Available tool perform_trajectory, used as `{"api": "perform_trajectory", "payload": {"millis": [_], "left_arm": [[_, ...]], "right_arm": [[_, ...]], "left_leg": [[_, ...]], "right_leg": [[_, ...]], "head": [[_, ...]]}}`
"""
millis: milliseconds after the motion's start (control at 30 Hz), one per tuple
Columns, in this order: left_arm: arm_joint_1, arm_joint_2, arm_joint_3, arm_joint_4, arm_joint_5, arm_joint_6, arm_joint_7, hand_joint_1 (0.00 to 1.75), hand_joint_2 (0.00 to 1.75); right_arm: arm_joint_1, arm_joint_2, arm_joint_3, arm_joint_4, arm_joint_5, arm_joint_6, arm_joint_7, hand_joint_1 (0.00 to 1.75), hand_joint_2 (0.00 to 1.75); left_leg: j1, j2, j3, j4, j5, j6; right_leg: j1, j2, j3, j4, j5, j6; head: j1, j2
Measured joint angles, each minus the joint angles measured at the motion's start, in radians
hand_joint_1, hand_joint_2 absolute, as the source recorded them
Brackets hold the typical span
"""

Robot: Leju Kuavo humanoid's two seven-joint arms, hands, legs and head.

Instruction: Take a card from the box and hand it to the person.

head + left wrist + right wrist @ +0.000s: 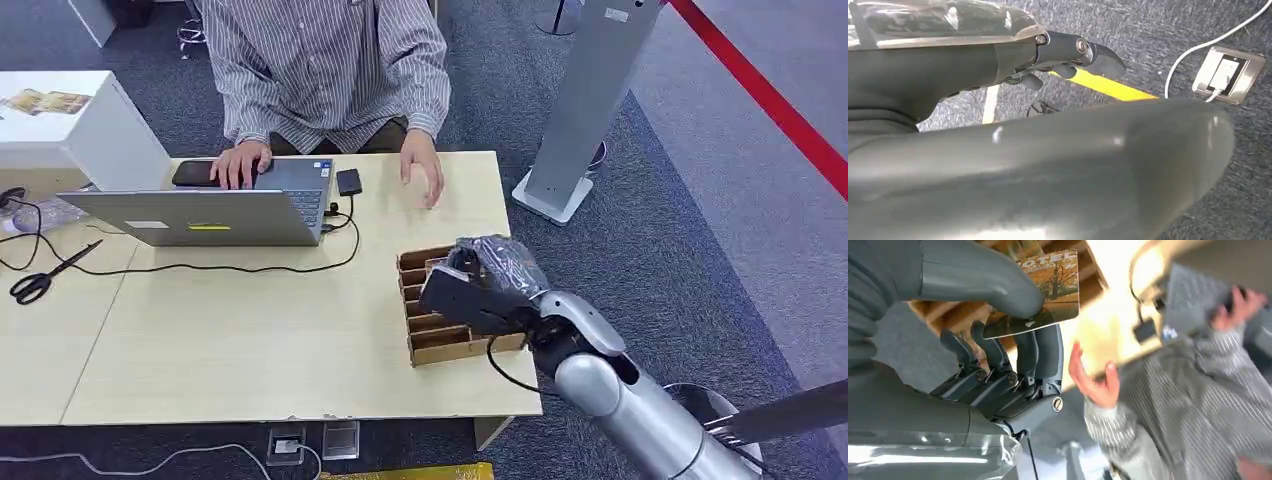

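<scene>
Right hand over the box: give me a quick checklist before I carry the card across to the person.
1. Card pinched between thumb and fingers of right hand: ok.
2. Card clear of the box slots: cannot tell.
3. Person's hand raised, palm open to receive: not yet.
4. Table path from box to that hand free of the laptop and cable: ok.
5. Left hand away from the table, holding nothing: ok.

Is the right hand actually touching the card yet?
Touching. The right wrist view shows the right hand pinching the card between thumb and fingers.
</scene>
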Motion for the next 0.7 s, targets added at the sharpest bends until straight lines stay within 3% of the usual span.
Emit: {"api": "perform_trajectory", "payload": {"millis": [133, 300, 700], "left_arm": [[0.000, -0.002, 0.000, 0.000, 0.000, 0.000, 0.000, 0.00, 0.00], [-0.002, -0.004, 0.000, 0.000, -0.002, -0.006, -0.007, 0.00, 0.00], [-0.003, -0.018, -0.001, 0.000, -0.014, -0.012, -0.016, 0.00, 0.00]], "right_arm": [[-0.009, 0.005, -0.005, -0.021, 0.086, -0.081, -0.059, 1.54, 1.75], [-0.007, 0.041, -0.004, 0.018, 0.232, -0.250, -0.139, 1.54, 1.75], [0.004, 0.138, -0.006, 0.250, 0.251, -0.637, -0.305, 1.54, 1.75]], "left_leg": [[0.000, 0.000, 0.000, 0.000, 0.000, 0.000], [0.000, 0.000, 0.000, 0.000, 0.000, 0.000], [0.000, 0.000, -0.001, 0.000, 0.000, 0.000]], "right_leg": [[0.000, 0.000, 0.000, 0.000, 0.000, 0.000], [0.000, 0.000, 0.000, 0.000, 0.000, 0.000], [0.000, 0.000, 0.000, 0.000, 0.000, 0.000]], "head": [[-0.001, 0.000], [0.000, 0.000], [0.000, 0.000]]}}
